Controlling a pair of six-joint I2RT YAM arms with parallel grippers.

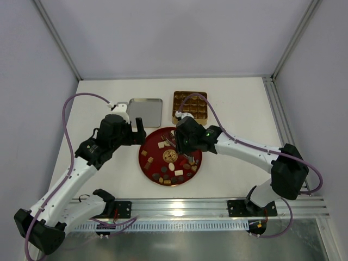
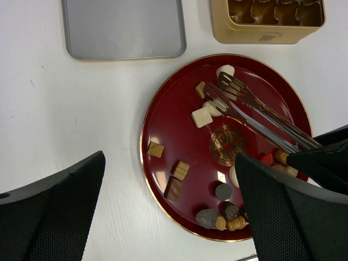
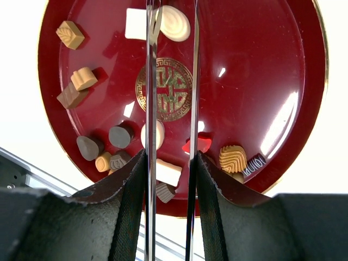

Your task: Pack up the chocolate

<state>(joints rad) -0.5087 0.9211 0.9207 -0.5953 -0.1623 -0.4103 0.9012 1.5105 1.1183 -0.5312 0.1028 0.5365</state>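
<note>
The chocolate is several small dark, light-brown and cream pieces (image 1: 173,173) lying on a round red plate (image 1: 149,148). The pieces also show in the left wrist view (image 2: 202,117) and in the right wrist view (image 3: 82,78). My right gripper (image 1: 178,139) is part open around metal tongs (image 3: 151,81) and holds them over the plate (image 3: 255,70). In the right wrist view a cream oval piece (image 3: 174,23) lies between the tongs' arms near their tips. My left gripper (image 1: 139,128) is open and empty, just left of the plate (image 2: 179,133).
A square gold gridded tin (image 1: 190,106) stands behind the plate, and its grey lid (image 1: 145,112) lies flat to its left. Both show at the top of the left wrist view, the tin (image 2: 266,33) and the lid (image 2: 124,27). A metal rail runs along the near edge.
</note>
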